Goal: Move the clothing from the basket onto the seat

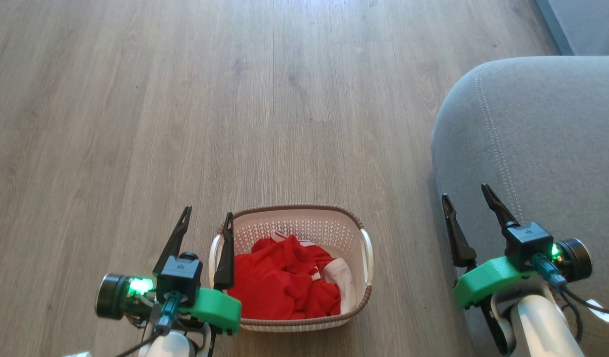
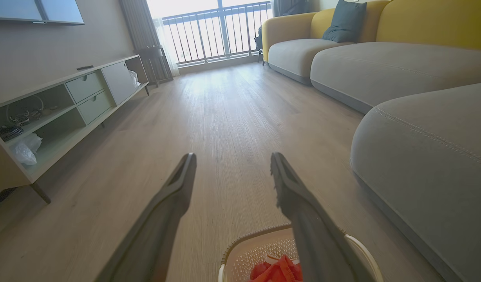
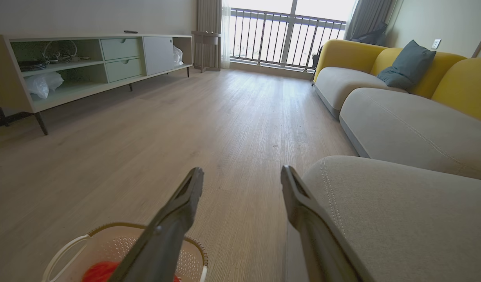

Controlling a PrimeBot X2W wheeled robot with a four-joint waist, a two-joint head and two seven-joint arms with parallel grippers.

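The left gripper and right gripper each have two long black fingers on a bright green bracket. Atop the bracket, a black box with a white mark; beside the bracket, a black cylinder glowing green; below it, a teal-plugged cable and white forearm.

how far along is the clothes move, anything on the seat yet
Done: nothing yet. The bright red fabric clothing, one piece with white trim, lies bunched in the cream perforated plastic basket on the wooden floor; the large grey upholstered seat carries no garment where it shows. In hand: nothing; the left tool by the basket and the right tool by the seat stand open. Left: every garment.
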